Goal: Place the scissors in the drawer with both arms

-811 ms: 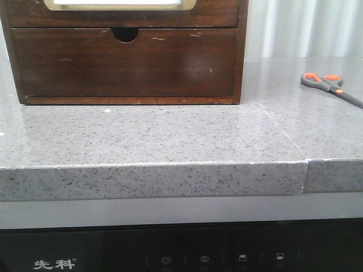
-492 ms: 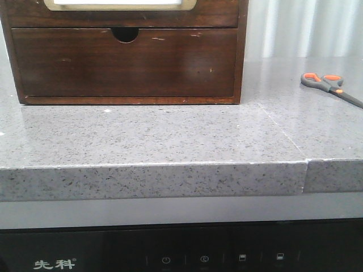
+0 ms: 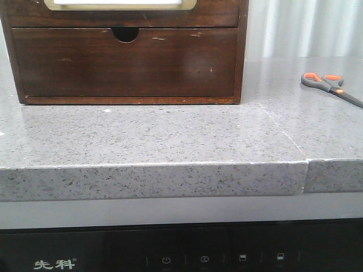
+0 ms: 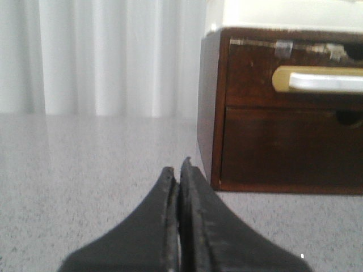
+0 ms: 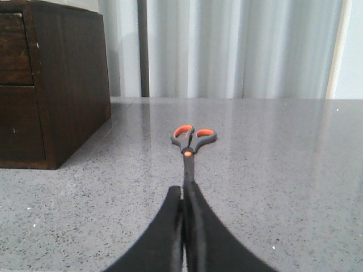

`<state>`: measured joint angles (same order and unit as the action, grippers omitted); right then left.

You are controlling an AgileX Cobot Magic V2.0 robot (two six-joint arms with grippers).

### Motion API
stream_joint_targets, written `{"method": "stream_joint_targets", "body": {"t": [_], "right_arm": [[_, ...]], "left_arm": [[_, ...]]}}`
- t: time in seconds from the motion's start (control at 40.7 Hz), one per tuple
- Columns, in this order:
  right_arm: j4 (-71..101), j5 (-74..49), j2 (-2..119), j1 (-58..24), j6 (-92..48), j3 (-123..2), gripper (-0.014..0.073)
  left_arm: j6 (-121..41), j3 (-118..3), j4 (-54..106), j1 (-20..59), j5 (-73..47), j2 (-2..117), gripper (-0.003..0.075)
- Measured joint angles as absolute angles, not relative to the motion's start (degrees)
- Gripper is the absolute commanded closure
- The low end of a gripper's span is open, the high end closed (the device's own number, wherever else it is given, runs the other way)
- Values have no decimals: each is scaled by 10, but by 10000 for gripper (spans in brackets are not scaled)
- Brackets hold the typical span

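The scissors [image 3: 329, 84] lie flat on the grey counter at the far right, grey handles with orange-lined loops toward the cabinet. In the right wrist view the scissors [image 5: 191, 141] lie straight ahead of my right gripper [image 5: 183, 189], blades pointing back at its tips; the jaws are shut with nothing between them. The drawer [image 3: 215, 16] with the cream panel in a tan-gold frame shows only as a strip at the top of the wooden cabinet. My left gripper [image 4: 178, 166] is shut and empty, low over the counter beside the cabinet's side, with the drawer [image 4: 252, 85] closed ahead.
The wooden cabinet [image 3: 241, 68] stands at the back left of the speckled counter [image 3: 170, 136]. Below the framed drawer is a plain drawer with a semicircular notch [image 3: 125, 35]. A seam [image 3: 283, 133] crosses the counter. White curtains hang behind. Neither arm appears in the front view.
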<state>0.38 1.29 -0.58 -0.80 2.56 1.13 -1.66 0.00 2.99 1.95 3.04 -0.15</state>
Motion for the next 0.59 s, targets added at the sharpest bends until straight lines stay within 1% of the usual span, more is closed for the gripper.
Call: {"method": "stream_joint_targets", "body": {"t": [0.123,0.295,0.443,0.59], "right_arm": [[0,-33,-6,-8,24,-49,662],[-7,-108,7,-8,18,-187,662],[-12,-183,78,-8,17,-309,662],[-13,-261,159,-8,17,-398,662]], "left_arm": [[-17,-37,30,19,0,-1,741],[-17,-174,30,19,-86,2,741],[-17,-299,30,19,-159,53,741],[-17,-421,30,19,-250,131,741]]}}
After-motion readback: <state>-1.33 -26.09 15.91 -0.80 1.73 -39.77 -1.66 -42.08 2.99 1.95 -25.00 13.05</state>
